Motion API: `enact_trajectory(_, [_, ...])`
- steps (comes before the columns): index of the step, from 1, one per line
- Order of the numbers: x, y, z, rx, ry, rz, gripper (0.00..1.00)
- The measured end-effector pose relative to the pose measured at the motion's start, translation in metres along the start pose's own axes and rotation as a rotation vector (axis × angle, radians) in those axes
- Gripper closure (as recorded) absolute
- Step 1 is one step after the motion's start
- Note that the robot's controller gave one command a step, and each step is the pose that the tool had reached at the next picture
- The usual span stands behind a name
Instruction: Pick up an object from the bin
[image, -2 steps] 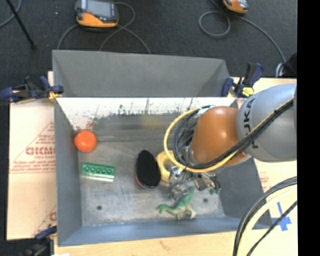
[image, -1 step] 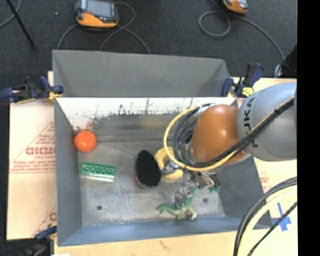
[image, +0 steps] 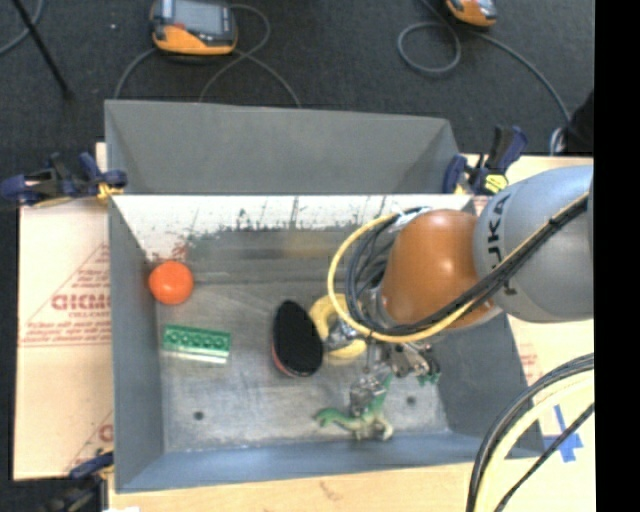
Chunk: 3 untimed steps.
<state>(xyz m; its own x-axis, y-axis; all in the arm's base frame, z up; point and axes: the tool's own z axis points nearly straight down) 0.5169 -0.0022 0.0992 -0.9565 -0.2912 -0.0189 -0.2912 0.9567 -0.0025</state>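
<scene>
The jaws are hanging low in the bin (image: 135, 330), and whether they are apart or together cannot be told. The gripper (image: 369, 398) is hovering just above a small green toy figure (image: 350, 421) lying by the front wall, right of centre. The figure is probably light, thin and bendy, so its thicker middle is looking like the safest hold. The arm (image: 545, 250) is showing the letters "UKA".
</scene>
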Motion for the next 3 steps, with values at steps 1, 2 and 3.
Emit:
enact_trajectory(1, [-0.047,0.012,-0.003,-0.001,0.018,-0.007,0.00])
enact_trajectory(2, [-0.071,0.045,0.008,0.002,0.013,0.278,1.00])
enact_trajectory(3, [-0.071,0.045,0.008,0.002,0.013,0.278,1.00])
